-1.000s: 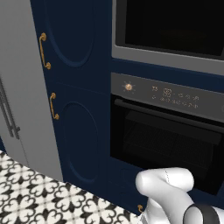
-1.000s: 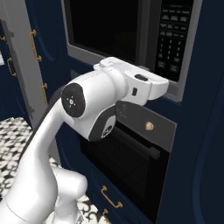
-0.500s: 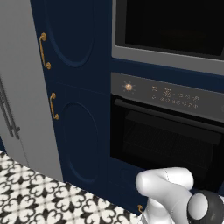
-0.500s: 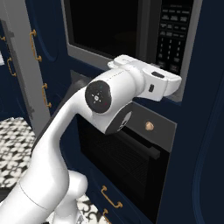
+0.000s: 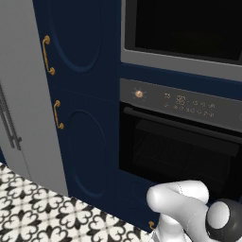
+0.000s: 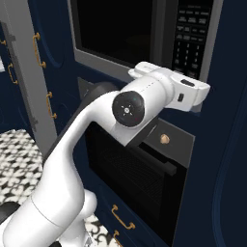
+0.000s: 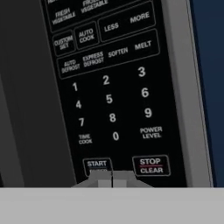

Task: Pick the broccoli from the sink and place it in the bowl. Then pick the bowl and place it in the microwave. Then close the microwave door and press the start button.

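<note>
- Far left in the left base view there's a grey panel (image 5: 23,94) with a dark bar handle, then navy cabinet doors (image 5: 85,118) with small brass pulls, standing over a black-and-white patterned floor (image 5: 42,212).
- Right of those sits the oven (image 5: 179,151): dark glass door, a grey control strip with two copper knobs (image 5: 138,94) and a row of tiny lit symbols too small to read.
- Above the oven is the microwave (image 6: 144,34), grey frame and black glass. The microwave door (image 6: 116,29) sits flush with the front, so it looks closed. Can't see through the dark glass, so no clue what's inside.
- The keypad (image 7: 109,87) is readable in the hand view. Top rows: "FRESH VEGETABLE", "CUSTOM SET", "AUTO COOK", "LESS", "MORE", "AUTO DEFROST", "EXPRESS DEFROST", "SOFTEN", "MELT".
- Under that the digits 1 to 9 and 0, with "TIME COOK" on the left and "POWER LEVEL" on the right.
- Bottom row: the START button (image 7: 96,165) on the left, the STOP/CLEAR button (image 7: 151,165) on the right.
- The gripper (image 7: 112,179) has its jaws clenched together on nothing, tips pointed right at the lower edge of START. Can't tell if they actually touch it.
- In the right base view the white arm (image 6: 87,159) reaches up and right, with the hand at the keypad's lower end.
</note>
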Motion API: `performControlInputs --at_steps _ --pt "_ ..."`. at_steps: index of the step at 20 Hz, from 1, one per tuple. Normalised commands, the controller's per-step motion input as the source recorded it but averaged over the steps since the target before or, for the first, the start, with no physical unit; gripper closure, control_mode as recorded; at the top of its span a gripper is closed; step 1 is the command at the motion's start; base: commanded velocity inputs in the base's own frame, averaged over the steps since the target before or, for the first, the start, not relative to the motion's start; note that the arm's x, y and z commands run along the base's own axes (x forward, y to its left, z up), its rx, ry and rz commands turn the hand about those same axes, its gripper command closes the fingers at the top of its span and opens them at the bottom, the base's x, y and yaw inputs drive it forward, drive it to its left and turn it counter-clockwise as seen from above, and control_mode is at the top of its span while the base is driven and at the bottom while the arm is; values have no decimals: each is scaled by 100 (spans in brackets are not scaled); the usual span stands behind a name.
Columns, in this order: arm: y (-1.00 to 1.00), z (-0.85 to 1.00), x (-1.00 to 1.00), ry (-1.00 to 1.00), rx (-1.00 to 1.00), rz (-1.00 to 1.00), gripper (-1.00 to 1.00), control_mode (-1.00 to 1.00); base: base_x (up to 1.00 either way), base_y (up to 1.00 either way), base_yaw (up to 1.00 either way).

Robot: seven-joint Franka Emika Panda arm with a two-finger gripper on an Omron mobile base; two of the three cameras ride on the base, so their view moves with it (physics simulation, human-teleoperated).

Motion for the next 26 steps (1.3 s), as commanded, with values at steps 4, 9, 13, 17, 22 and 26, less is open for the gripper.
performControlInputs --at_steps 4,9,13,17,22,26 --pt "15 -1 0 0 -1 0 100 -100 0 0 0" --pt "13 0 5 0 -2 0 100 -100 0 0 0" --pt "0 -1 14 0 0 1 100 -100 0 0 0" --pt "0 -5 32 0 0 2 100 -100 0 0 0" --pt "-16 -7 41 0 1 8 100 -100 0 0 0" --pt "-77 -8 44 0 13 16 100 -100 0 0 0"
